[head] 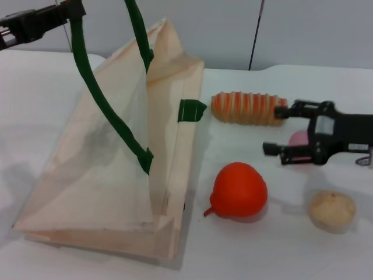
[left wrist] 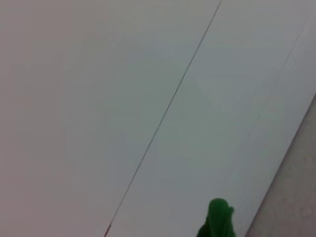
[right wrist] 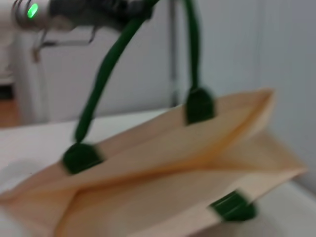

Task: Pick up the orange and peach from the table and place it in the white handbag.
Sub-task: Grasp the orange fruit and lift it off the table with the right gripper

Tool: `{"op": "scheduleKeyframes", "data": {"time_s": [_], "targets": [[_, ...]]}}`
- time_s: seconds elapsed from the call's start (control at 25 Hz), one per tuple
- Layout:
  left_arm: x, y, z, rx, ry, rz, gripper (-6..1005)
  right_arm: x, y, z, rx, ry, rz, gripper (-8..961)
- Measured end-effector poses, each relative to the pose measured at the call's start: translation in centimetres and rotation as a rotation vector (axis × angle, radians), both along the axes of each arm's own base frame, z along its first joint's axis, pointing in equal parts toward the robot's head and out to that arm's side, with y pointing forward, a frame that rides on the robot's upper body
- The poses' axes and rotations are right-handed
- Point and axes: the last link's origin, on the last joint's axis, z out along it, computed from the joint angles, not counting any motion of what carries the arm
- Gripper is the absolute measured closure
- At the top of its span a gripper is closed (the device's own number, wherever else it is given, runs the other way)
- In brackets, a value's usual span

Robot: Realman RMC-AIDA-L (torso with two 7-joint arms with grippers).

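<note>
On the white worktop [head: 46,93] the white handbag [head: 111,175] is pulled up by one green handle [head: 96,87], clenched in the left pincer [head: 70,11]. The orange [head: 239,189] lies beside the bag. The right pincer [head: 280,129] hangs released above the worktop.

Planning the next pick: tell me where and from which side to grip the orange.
Grip the orange across its round middle, coming from above. It sits free on the table, and its small tail points toward the white handbag, so avoid that end. The right gripper, open above the table, is nearest.
</note>
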Motion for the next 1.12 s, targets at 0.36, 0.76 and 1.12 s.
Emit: {"op": "scheduleKeyframes", "data": {"time_s": [0.36,0.76,1.12], "targets": [[0.0,-0.2,0.1,-0.012,-0.003,0.008,879,-2.3,0.3,-1.8,-0.162,-0.105,0.041,73],[0.3,0.1,0.2,-0.018,-0.013,0.002,880,-4.1,2.1,-5.3,-0.21,-0.316,0.03,71],[0.4,0.1,0.3,-0.016,-0.017,-0.001,879,-4.4,1.8,-6.0,-0.262,-0.372,0.033,73]]}}
